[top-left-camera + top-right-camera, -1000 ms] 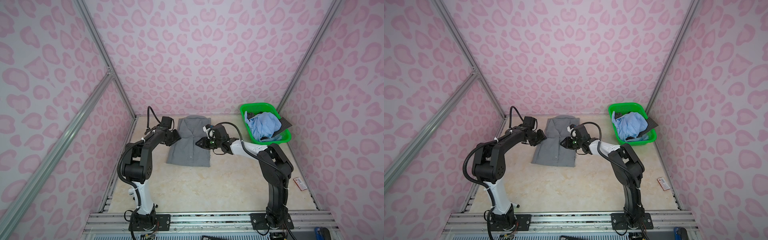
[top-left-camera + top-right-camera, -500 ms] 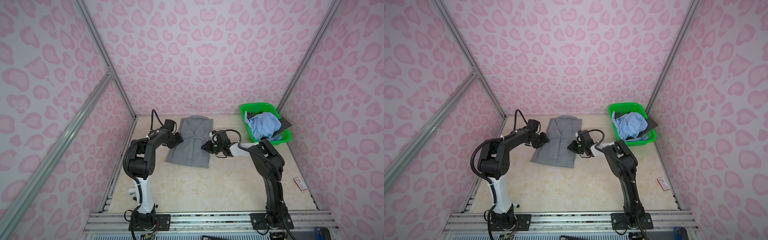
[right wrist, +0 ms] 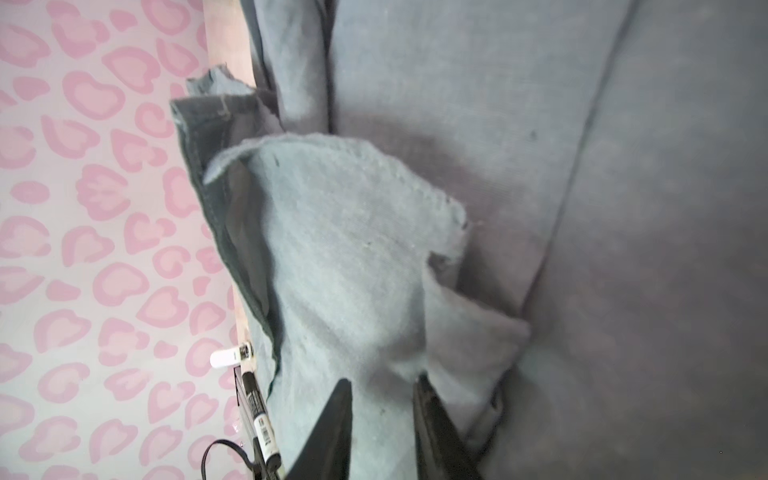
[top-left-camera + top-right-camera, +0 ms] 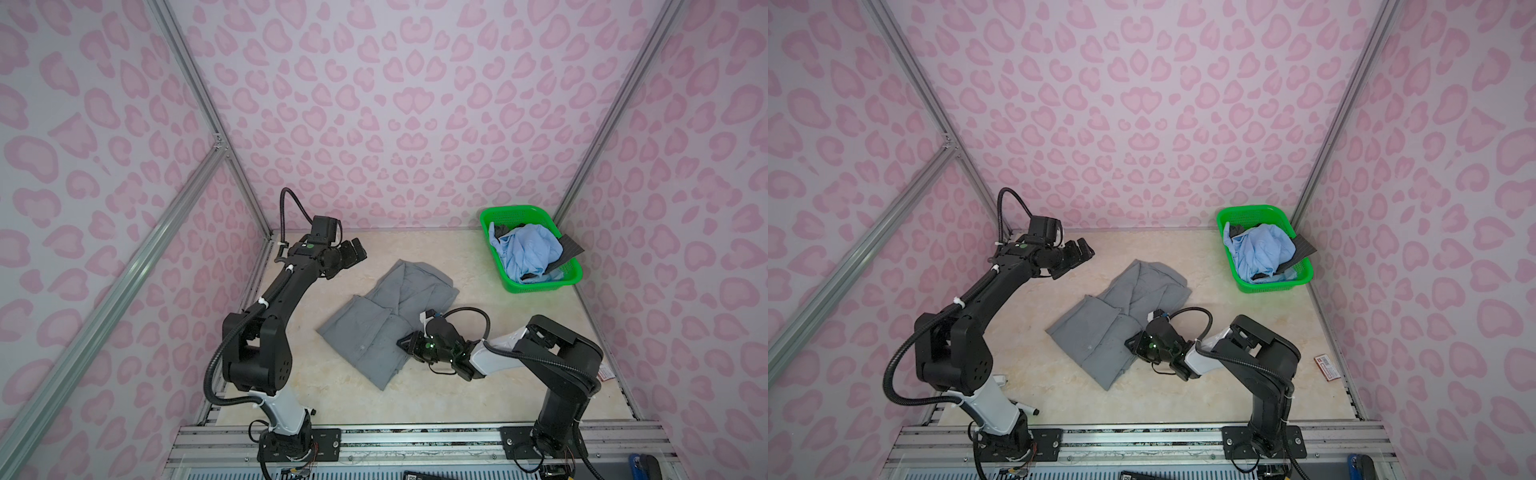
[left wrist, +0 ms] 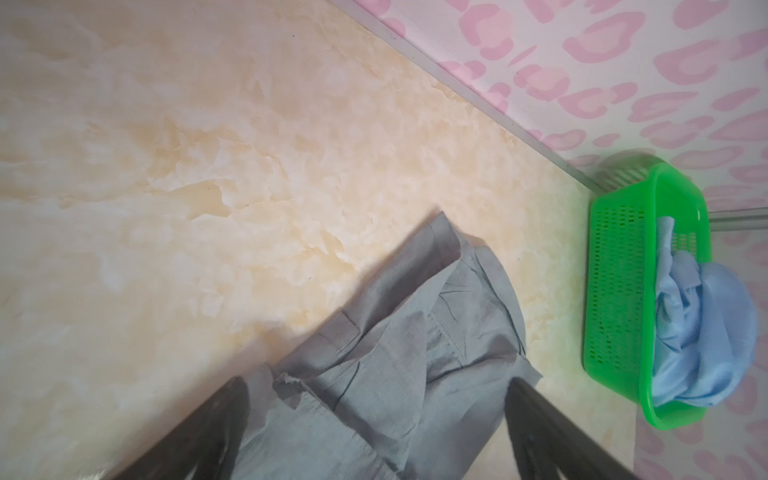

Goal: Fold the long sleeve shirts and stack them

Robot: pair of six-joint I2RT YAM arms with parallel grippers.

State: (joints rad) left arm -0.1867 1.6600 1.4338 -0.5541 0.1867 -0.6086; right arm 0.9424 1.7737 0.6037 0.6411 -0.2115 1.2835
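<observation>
A grey long sleeve shirt [image 4: 386,316] [image 4: 1113,320] lies askew and partly folded in the middle of the table, collar toward the back. My right gripper [image 4: 405,343] [image 4: 1131,343] is low at the shirt's right edge. In the right wrist view the gripper [image 3: 382,380] is part open over the grey shirt [image 3: 457,124]. My left gripper [image 4: 359,251] [image 4: 1086,251] hangs open above the back left of the table, off the cloth; in its wrist view the gripper [image 5: 376,382] is wide and empty above the shirt [image 5: 395,311].
A green basket [image 4: 519,210] [image 4: 1254,212] [image 5: 615,270] at the back right holds a crumpled light blue shirt [image 4: 528,249] [image 4: 1262,249] and a dark charcoal one [image 4: 569,249]. A marker pen [image 4: 1025,409] lies front left. A small red card [image 4: 1327,368] lies at the right edge.
The left gripper has opened, let go of the shirt and risen to the back left. The right gripper has pulled the shirt toward the front, turning it askew.
</observation>
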